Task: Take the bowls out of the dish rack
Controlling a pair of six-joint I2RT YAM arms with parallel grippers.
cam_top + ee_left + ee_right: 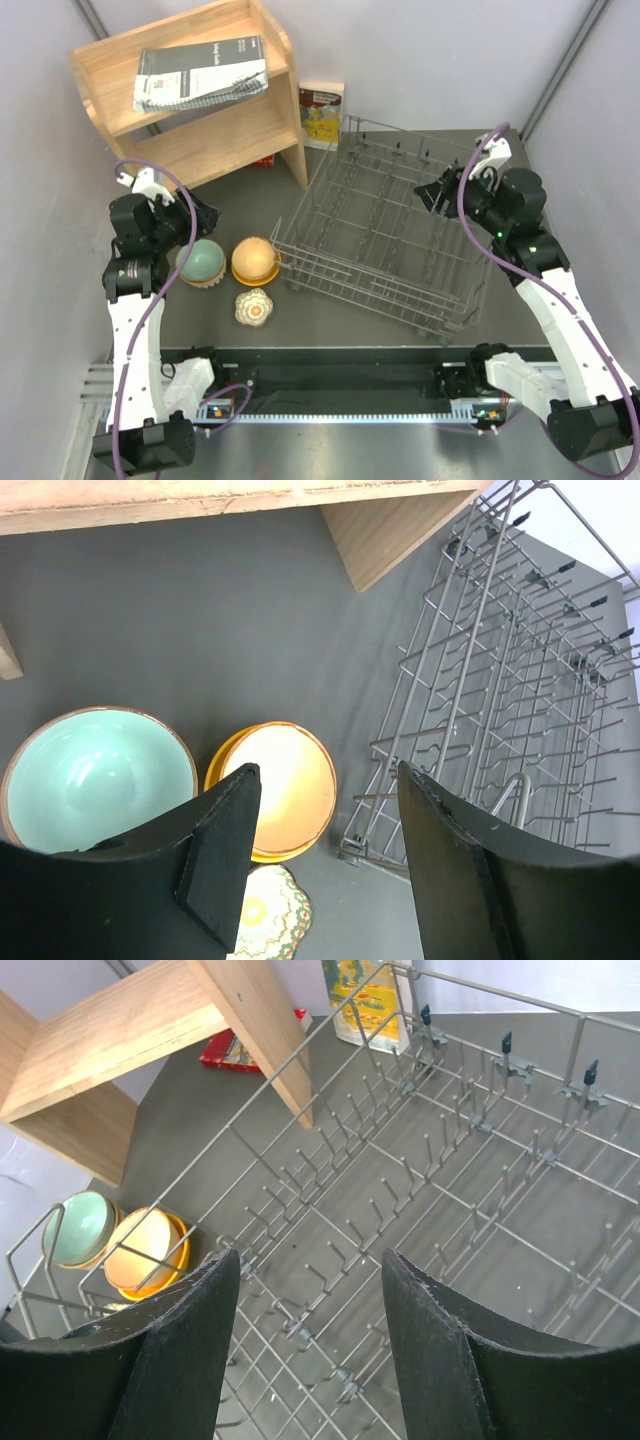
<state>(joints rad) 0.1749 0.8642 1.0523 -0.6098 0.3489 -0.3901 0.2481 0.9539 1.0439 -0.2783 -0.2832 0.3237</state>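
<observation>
Beside the apparently empty dish rack [380, 240] we noted teal bowl [201, 264], orange bowl [254, 260], scalloped bowl [254, 308]; left gripper [325, 800] and right gripper [310, 1270] gaped, holding nothing.

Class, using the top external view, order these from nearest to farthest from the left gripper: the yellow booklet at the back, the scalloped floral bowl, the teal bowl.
1. Teal bowl: just on the near side of the left gripper.
2. Scalloped floral bowl: farther toward the arm bases, slightly right.
3. Yellow booklet: at the back, right of the wooden shelf.
</observation>
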